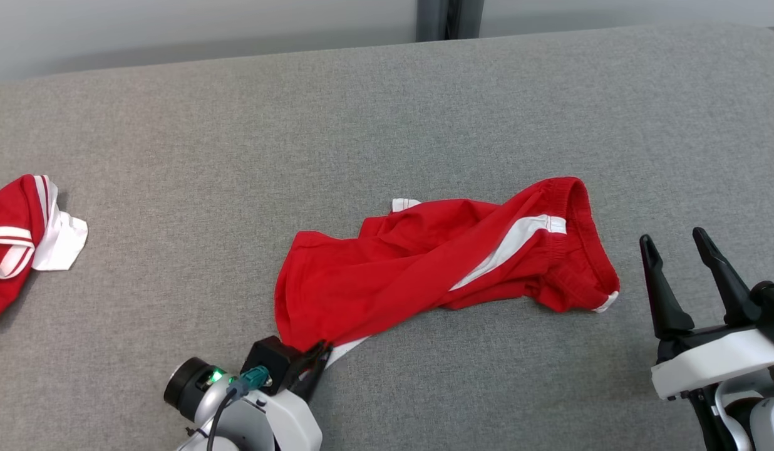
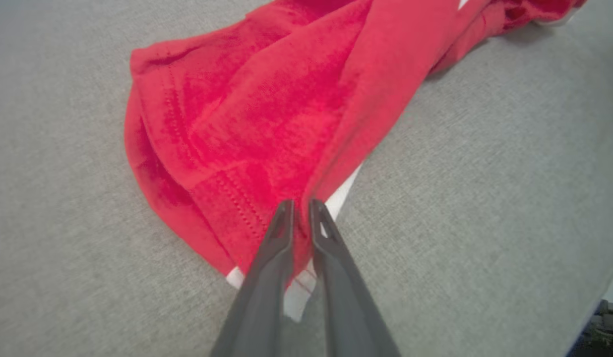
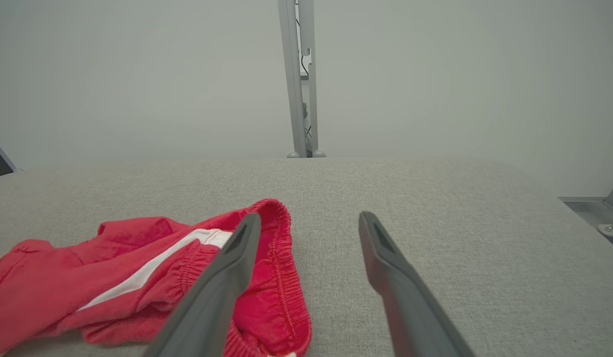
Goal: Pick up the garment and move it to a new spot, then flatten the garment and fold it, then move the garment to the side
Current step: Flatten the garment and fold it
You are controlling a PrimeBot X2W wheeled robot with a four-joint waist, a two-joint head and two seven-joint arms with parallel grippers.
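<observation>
the crumpled red cloth shorts with white side stripes point(image 1: 437, 263) lie on the grey fabric-covered table point(image 1: 424, 94), long axis running near-left to far-right. the left claw point(image 1: 317, 362) appears clamped on the near-left hem. the right claw point(image 1: 678, 245), fingers apart, stands just beside the waistband end.

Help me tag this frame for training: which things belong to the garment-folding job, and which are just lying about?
In the job: red shorts; left gripper, pinching their edge; right gripper, open beside them.
Lying about: red-and-white garment at the left edge; grey post behind.
</observation>
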